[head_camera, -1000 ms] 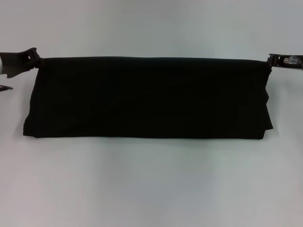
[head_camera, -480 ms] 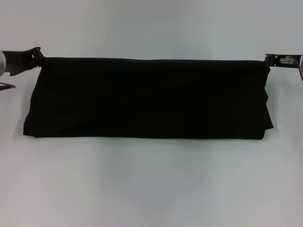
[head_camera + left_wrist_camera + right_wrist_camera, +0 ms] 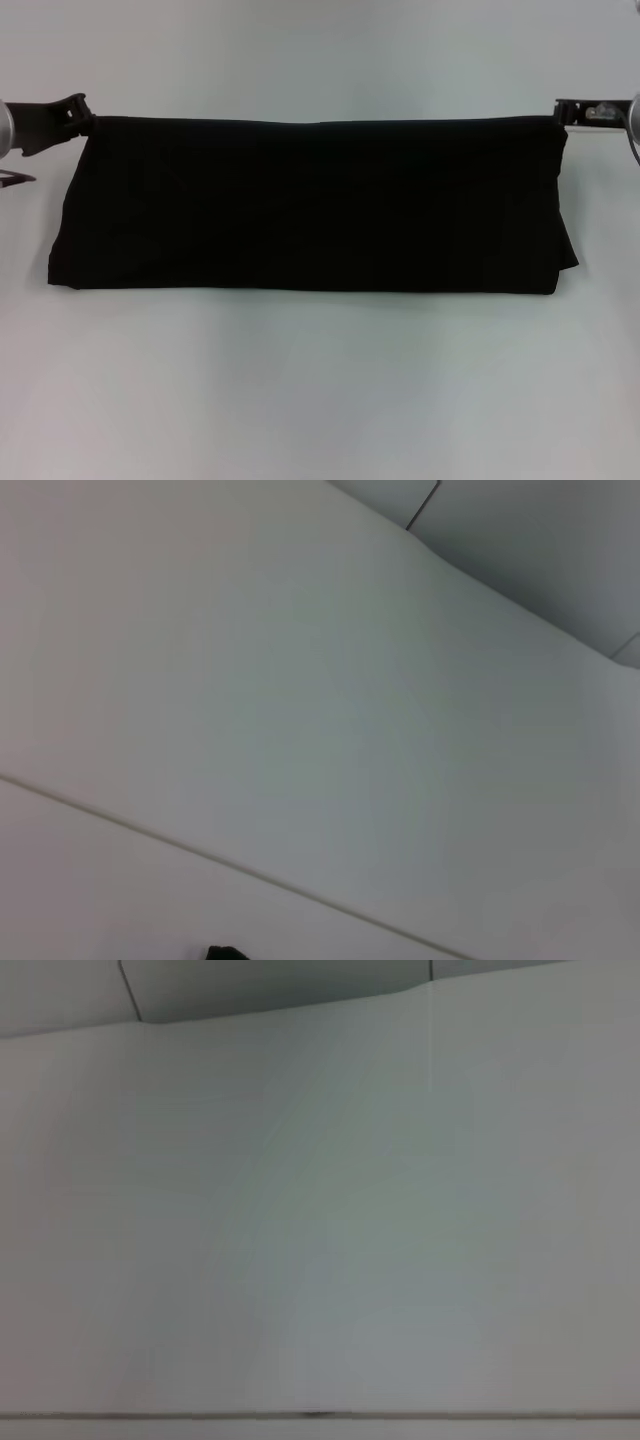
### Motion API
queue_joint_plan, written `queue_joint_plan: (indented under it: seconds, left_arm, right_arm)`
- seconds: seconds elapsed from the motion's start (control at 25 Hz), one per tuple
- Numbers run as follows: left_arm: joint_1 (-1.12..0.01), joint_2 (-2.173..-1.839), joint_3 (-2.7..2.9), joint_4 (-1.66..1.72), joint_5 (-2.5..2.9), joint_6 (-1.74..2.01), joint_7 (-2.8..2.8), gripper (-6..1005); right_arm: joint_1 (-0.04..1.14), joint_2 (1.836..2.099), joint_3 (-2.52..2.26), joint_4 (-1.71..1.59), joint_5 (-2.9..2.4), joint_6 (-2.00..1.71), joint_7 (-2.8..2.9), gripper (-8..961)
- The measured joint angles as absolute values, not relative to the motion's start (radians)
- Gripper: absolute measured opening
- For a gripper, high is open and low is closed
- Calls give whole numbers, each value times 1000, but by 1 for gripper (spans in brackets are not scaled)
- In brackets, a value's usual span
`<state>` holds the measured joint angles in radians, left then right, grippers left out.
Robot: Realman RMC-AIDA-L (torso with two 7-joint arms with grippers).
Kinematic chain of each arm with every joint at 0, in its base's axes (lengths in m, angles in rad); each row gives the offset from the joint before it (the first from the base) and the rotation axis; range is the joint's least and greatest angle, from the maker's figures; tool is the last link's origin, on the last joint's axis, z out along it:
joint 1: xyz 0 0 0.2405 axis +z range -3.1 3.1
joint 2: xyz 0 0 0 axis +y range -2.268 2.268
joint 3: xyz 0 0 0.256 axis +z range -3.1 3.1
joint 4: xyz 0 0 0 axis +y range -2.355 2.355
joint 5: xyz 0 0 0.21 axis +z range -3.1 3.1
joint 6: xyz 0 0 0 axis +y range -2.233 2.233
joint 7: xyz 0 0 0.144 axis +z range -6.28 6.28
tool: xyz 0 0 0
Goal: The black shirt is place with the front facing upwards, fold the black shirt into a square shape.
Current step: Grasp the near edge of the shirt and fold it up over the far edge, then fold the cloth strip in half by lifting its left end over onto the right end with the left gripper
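Shirt status: black shirt (image 3: pixel 315 205) on table (image 3: pixel 320 390), long folded band. Far edge now held up, sagging slightly in the middle, both corners pinched: left gripper (image 3: pixel 82 118), right gripper (image 3: pixel 562 113). Second fold pending; not square yet.

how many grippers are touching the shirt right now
2. The left gripper is at the far left corner of the black shirt; the right gripper is at its far right corner. The wrist views show neither.
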<state>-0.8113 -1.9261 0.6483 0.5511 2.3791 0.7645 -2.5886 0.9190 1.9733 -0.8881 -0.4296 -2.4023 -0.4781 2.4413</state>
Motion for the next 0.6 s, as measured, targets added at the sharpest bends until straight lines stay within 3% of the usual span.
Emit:
queue_joint_plan:
  seconds: [0.2, 0.36, 0.44, 0.6]
  left_arm:
    - [-812, -1927, 642, 561, 2347, 763, -2587, 2]
    - [-808, -1928, 632, 574, 2319, 759, -2590, 2]
    - [-807, -1926, 630, 578, 2306, 759, -2590, 34]
    - [-790, -1927, 630, 610, 2285, 768, -2587, 164]
  right_arm:
    - [939, 1957, -888, -428, -2423, -509, 2442, 102]
    - [949, 1927, -877, -443, -2426, -536, 2450, 106]
    - [945, 1902, -863, -475, -2421, -574, 2493, 205]
    - [913, 1893, -814, -558, -2399, -672, 2514, 426]
